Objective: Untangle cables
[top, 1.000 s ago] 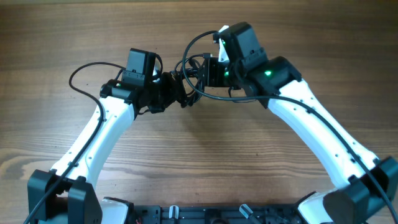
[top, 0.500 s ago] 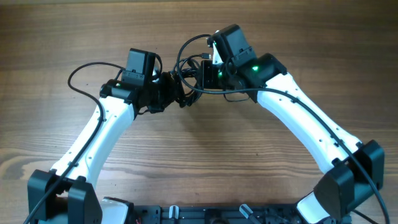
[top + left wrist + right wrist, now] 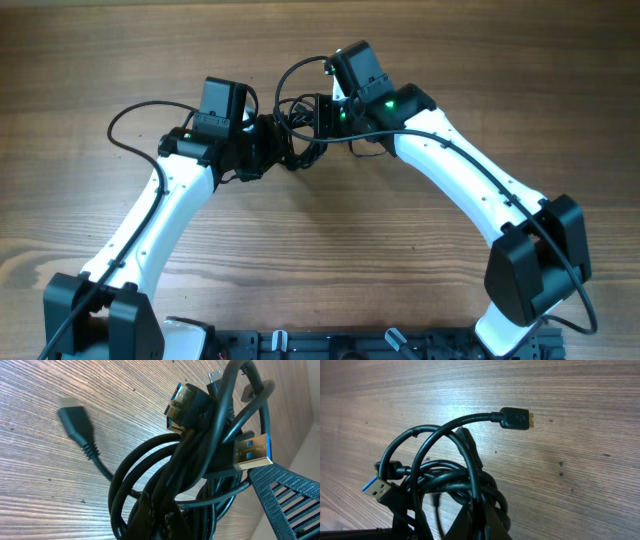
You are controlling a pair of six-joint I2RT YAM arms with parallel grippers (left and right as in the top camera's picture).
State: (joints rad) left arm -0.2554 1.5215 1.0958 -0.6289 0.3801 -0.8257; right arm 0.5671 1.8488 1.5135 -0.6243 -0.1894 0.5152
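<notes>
The wooden surface (image 3: 330, 250) lies under everything. My left arm (image 3: 150, 215) comes to the cables (image 3: 296, 135) from their left side, and my right arm (image 3: 470, 190) comes to them from their right side. The cables are one black tangle of loops, and it sits between my two claws. I cannot tell if the tangle touches the surface.

My left claw (image 3: 270, 150) is pressed together on a bunch of cords at the left edge of the tangle. My right claw (image 3: 320, 118) is pressed together too, and it pinches cords at the right edge of the tangle.

A flat plug with blue inside (image 3: 252, 452) sticks out of the tangle, and a gold-coloured plug (image 3: 179, 401) is wedged among the loops above it. One cord leaves the tangle and ends in a blurred dark plug (image 3: 75, 420). Another cord makes an arc out of the tangle and ends in a small black plug with gold tip (image 3: 517, 418).
</notes>
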